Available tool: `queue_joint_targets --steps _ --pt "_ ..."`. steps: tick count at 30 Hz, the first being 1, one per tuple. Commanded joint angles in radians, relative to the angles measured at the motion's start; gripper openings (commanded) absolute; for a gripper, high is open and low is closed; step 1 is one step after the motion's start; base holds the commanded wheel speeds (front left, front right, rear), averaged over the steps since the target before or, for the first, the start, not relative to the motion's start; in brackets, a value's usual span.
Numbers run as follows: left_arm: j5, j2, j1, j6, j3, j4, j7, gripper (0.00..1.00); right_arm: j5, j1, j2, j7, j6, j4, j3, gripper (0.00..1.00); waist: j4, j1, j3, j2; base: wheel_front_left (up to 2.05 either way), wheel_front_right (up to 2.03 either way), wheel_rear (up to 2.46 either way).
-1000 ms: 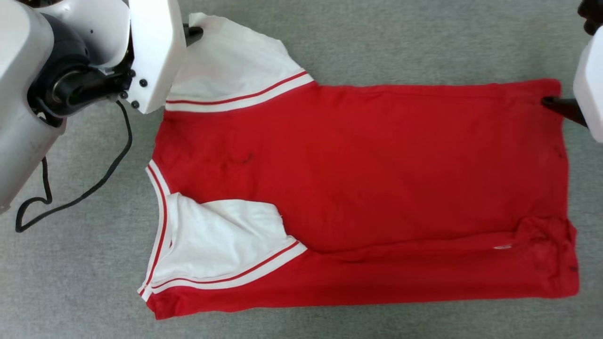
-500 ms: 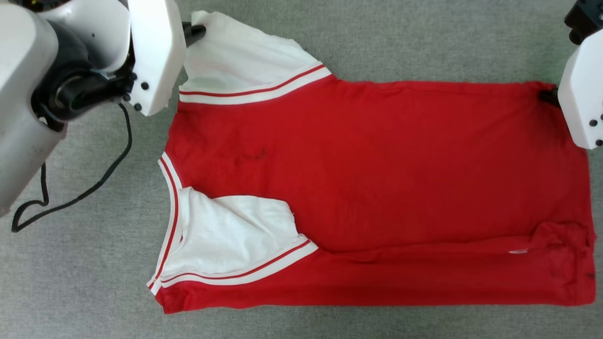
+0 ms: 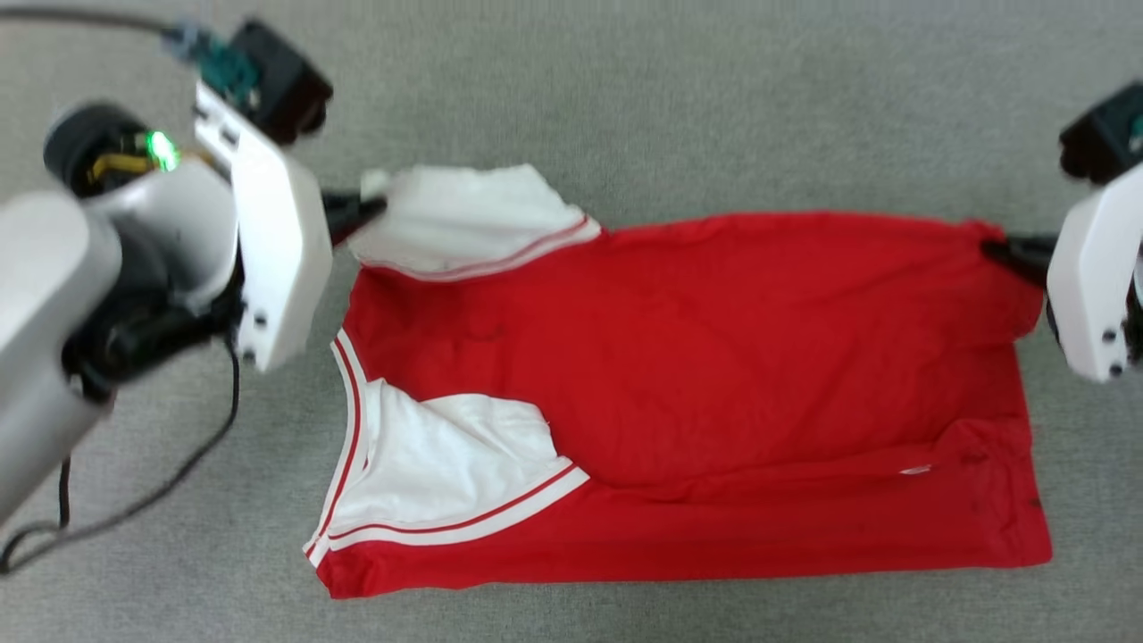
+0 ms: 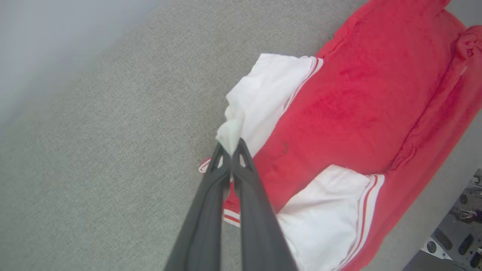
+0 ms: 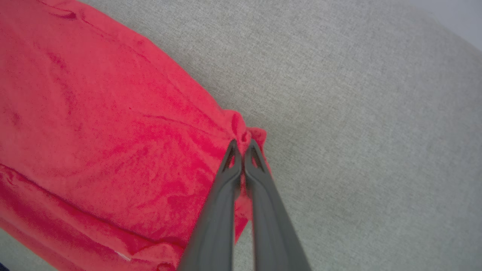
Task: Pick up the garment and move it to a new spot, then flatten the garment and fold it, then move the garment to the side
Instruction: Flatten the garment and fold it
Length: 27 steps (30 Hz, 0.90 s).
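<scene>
The garment [image 3: 696,357] is a red T-shirt with white, red-striped sleeves, lying sideways on a grey cloth surface with its collar to the left. My left gripper [image 3: 362,207] is shut on the tip of the far white sleeve [image 4: 260,98], lifting it off the surface; the pinch [image 4: 230,150] is plain in the left wrist view. At the right, my right gripper [image 3: 1000,250] is shut on the far hem corner of the red body, which bunches at its tips [image 5: 243,145]. The near sleeve [image 3: 446,464] lies folded over the body.
Grey fabric [image 3: 714,107] covers the whole work surface around the shirt. A black cable [image 3: 179,464] trails from my left arm across the lower left. A dark metal base [image 4: 455,233] shows at the lower right corner of the left wrist view.
The right gripper has shut on the hem corner. Both grippers have lifted and drawn the shirt's far edge toward me. The head view has also shifted.
</scene>
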Motion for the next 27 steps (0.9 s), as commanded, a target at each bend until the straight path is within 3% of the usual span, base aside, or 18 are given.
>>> queue_joint_targets --steps 1,10,14,18,25,26,27 --pt "-0.007 0.012 0.03 0.01 -0.003 -0.02 -0.01 0.0 0.003 0.024 -0.015 -0.013 -0.001 -0.006 0.008 0.0 -0.003 0.0 -0.035 0.0 0.0 0.0 0.0" --pt "-0.057 0.15 0.251 0.098 -0.041 -0.185 -0.079 0.0 0.024 0.186 -0.079 -0.108 -0.001 -0.06 0.045 0.0 0.003 0.0 -0.116 0.0 0.0 0.0 0.0" --pt "-0.079 0.182 0.346 0.133 -0.069 -0.218 -0.114 0.0 0.036 0.262 -0.105 -0.12 -0.001 -0.086 0.049 0.0 0.006 0.0 -0.131 0.0 0.0 0.0 0.0" --pt "-0.092 0.18 0.423 0.15 -0.102 -0.21 -0.146 0.0 0.04 0.329 -0.092 -0.131 -0.001 -0.081 0.05 0.0 0.004 0.0 -0.125 0.0 0.0 0.0 0.0" --pt "-0.099 0.115 0.495 0.141 -0.147 -0.108 -0.177 0.0 0.018 0.382 -0.014 -0.141 -0.001 -0.003 0.066 0.0 -0.002 0.0 -0.093 0.0 0.0 0.0 0.0" --pt "-0.092 0.106 0.494 0.14 -0.152 -0.091 -0.178 0.0 0.016 0.383 -0.003 -0.138 -0.001 0.007 0.071 0.02 -0.003 0.0 -0.091 0.0 0.0 0.0 0.0" --pt "-0.09 0.096 0.493 0.137 -0.154 -0.079 -0.182 0.0 0.019 0.383 0.003 -0.138 -0.001 0.015 0.072 0.27 -0.003 0.0 -0.092 0.0 0.0 0.0 0.0"
